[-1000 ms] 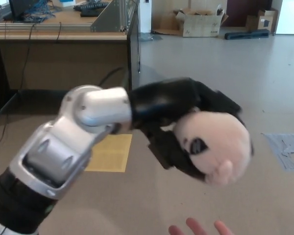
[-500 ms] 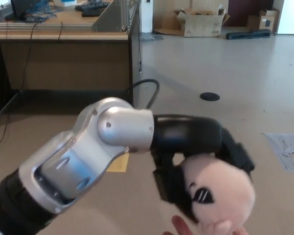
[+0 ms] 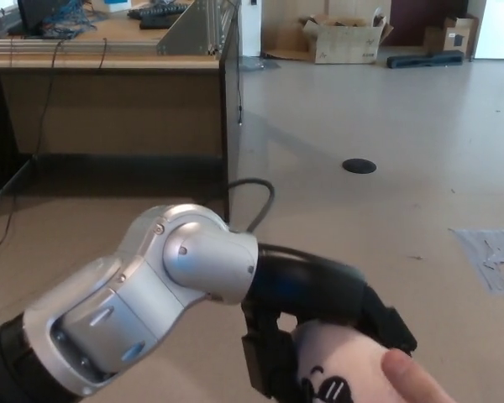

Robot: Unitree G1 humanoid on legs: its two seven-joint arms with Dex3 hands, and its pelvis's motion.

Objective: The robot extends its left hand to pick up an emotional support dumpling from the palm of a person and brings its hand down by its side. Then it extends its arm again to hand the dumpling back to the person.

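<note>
My left hand (image 3: 319, 336) reaches in from the left at the bottom of the head view, its black fingers closed around the dumpling (image 3: 344, 369), a soft cream-white plush with black face marks. Only the top of the plush shows above the picture's lower edge. A person's finger (image 3: 412, 378) rests against the plush at its right side. My silver left forearm (image 3: 143, 294) fills the lower left. My right hand is nowhere in the picture.
A wooden desk (image 3: 109, 84) with cables stands at the back left, a black cable (image 3: 256, 197) trailing onto the floor from it. Cardboard boxes (image 3: 344, 38) sit far back. A round black floor cover (image 3: 359, 165) and grey tape (image 3: 491, 256) mark the floor.
My left hand has sunk lower with the dumpling, now partly cut off by the bottom edge. The person's fingers have come up against the plush.
</note>
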